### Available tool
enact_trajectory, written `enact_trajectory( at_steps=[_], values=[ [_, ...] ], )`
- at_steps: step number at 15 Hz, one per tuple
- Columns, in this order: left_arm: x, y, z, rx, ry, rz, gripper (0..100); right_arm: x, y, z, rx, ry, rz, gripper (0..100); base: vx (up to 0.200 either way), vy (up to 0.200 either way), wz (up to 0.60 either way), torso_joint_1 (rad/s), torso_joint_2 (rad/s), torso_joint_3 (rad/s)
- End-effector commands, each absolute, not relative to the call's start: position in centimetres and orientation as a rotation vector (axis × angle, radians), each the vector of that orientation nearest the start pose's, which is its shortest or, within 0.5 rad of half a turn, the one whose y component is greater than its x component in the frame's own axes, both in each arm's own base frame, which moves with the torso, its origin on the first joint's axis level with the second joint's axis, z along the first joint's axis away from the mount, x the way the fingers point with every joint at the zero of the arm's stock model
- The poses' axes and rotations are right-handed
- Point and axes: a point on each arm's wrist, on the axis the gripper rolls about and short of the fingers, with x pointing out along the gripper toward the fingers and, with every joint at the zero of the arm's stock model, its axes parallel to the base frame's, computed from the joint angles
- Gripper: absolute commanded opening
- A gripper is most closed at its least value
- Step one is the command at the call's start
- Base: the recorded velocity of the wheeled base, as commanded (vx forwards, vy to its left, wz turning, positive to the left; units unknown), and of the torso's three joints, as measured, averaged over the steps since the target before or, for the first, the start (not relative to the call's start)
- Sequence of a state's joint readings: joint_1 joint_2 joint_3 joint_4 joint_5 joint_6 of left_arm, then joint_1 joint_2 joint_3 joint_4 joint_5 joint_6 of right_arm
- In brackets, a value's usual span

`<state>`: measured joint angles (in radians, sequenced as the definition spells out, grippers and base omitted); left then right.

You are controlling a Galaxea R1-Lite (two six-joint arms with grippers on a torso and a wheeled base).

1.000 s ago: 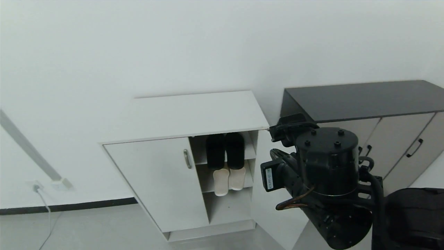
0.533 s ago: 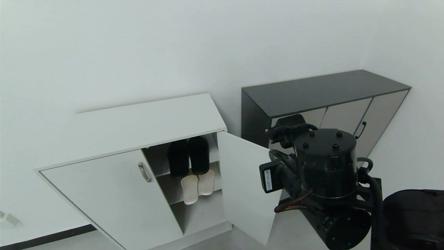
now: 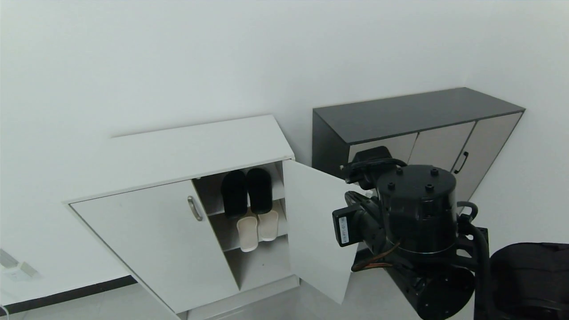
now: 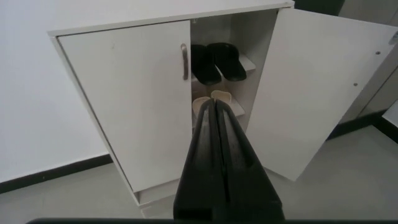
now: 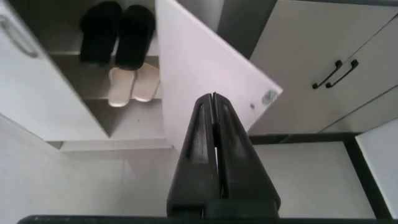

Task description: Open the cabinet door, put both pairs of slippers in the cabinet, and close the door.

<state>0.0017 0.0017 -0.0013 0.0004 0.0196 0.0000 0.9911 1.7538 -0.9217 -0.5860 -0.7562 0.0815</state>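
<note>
The white cabinet (image 3: 195, 146) stands against the wall with its right door (image 3: 315, 231) swung open and its left door (image 3: 151, 240) closed. A black pair of slippers (image 3: 246, 191) lies on the upper shelf, and a beige pair (image 3: 258, 226) on the shelf below it. My left gripper (image 4: 214, 102) is shut and empty, held out in front of the opening and pointing at the beige pair (image 4: 227, 98). My right gripper (image 5: 213, 96) is also shut and empty, close to the open door (image 5: 205, 68), on its inner side.
A dark-topped cabinet (image 3: 413, 115) with closed grey doors stands just right of the white one, behind the open door. My right arm (image 3: 413, 213) fills the lower right of the head view. Bare grey floor lies in front of both cabinets.
The head camera has swung, so the whole picture shifted and the cabinet sits further left. Both pairs of slippers stay on their shelves, and the right door stays open.
</note>
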Motion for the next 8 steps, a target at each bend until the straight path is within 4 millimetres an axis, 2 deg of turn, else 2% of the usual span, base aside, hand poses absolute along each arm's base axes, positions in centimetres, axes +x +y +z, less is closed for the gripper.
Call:
enact_trajectory(
  at_steps=[1, 2, 3, 6, 7, 8],
  values=[
    [-2.3, 0.0, 7.6, -0.002, 0.0, 0.021, 0, 19.2, 26.0, 19.1, -0.113, 0.173, 0.217, 0, -0.2, 0.0, 0.0, -0.017, 0.0, 0.007],
    [-2.3, 0.0, 7.6, -0.002, 0.002, 0.021, 0, 19.4, 25.8, 19.2, -0.11, 0.171, 0.208, 0, 0.0, 0.0, 0.0, 0.0, 0.0, 0.0],
    [-2.3, 0.0, 7.6, -0.002, 0.0, 0.023, 0, 20.6, 25.2, 19.8, -0.093, 0.162, 0.18, 0, 0.0, 0.0, 0.0, 0.0, 0.0, 0.0],
    [-2.3, 0.0, 7.6, 0.0, 0.0, 0.021, 0, 25.9, 22.8, 21.0, -0.051, 0.167, 0.12, 0, 0.0, 0.0, 0.0, 0.0, 0.0, 0.0],
    [-2.3, 0.0, 7.6, 0.0, 0.0, 0.021, 0, 28.3, 21.6, 21.3, -0.04, 0.175, 0.107, 0, 0.0, 0.0, 0.0, 0.0, 0.0, 0.0],
    [-2.3, 0.0, 7.6, 0.0, 0.0, 0.021, 0, 29.7, 21.1, 21.4, -0.033, 0.178, 0.078, 0, 0.0, 0.0, 0.0, 0.0, 0.0, 0.0]
  ],
)
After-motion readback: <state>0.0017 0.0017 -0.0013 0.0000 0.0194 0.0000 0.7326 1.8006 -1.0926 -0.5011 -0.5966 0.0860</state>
